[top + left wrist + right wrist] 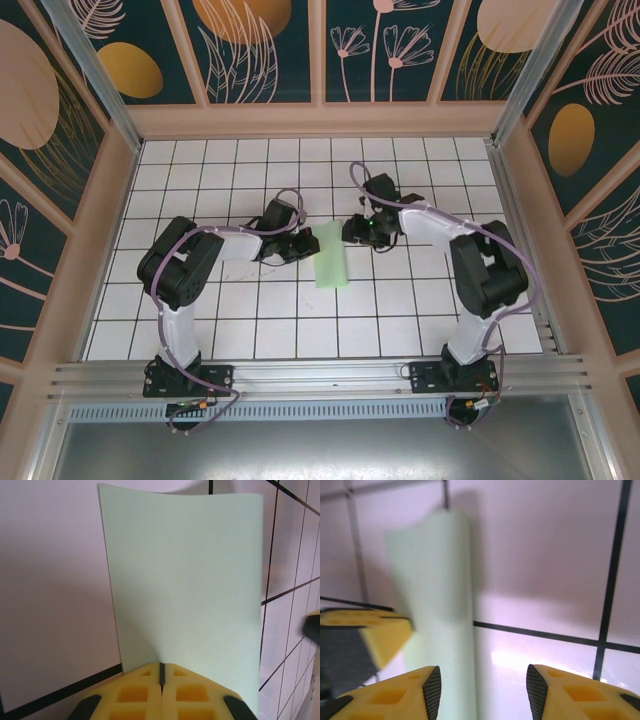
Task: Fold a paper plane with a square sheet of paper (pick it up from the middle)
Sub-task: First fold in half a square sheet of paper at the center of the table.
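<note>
You see white grid tiles (pixel 250 300) around the thin pale mint-green paper sheet (pixel 185 580). Your left gripper (pixel 161 682) pinches its edge shut; your right gripper (pixel 482 687) stands open beside it.

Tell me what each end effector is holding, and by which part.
The left end effector pinches the thin pale mint-green paper sheet at the edge nearest its wrist camera. The right end effector stands open beside it, holding nothing.
</note>
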`<state>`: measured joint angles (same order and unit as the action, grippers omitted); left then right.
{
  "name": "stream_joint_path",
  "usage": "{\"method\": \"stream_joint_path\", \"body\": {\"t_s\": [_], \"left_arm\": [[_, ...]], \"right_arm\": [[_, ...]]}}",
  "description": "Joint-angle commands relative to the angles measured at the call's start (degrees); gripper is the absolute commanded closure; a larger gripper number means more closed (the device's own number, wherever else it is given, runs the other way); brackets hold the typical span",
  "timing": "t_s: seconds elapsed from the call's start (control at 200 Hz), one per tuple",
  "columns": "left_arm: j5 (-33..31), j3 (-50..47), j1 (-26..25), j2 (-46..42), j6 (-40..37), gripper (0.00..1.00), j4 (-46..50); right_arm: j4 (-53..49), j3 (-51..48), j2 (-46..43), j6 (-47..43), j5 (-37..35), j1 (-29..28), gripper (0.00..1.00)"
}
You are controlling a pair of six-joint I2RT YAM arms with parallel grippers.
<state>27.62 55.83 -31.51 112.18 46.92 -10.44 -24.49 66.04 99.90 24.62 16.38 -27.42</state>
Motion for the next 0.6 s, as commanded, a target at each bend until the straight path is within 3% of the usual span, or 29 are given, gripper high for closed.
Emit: {"method": "stream_joint_path", "body": {"t_s": [0.0, 0.165, 0.285, 0.595], "left_arm": [[-5.91, -1.96, -0.16, 5.05, -2.00, 1.00, 9.20], [-6.40, -1.73, -0.19, 5.67, -1.87, 1.00, 9.36], [-6.61, -1.69, -0.20, 6.06, -1.75, 1.00, 9.64], [-7.31, -2.07, -0.22, 6.63, -0.69, 1.00, 10.16]], "right_arm": [[3.26, 0.98, -3.17, 2.21, -1.85, -1.74, 0.53], [6.91, 3.03, 1.89, 5.68, 1.15, -5.64, 0.85], [8.54, 3.96, 6.62, 8.40, 3.26, -6.63, 0.99], [9.72, 2.40, 12.41, 8.09, 6.64, -5.86, 1.00]]}}
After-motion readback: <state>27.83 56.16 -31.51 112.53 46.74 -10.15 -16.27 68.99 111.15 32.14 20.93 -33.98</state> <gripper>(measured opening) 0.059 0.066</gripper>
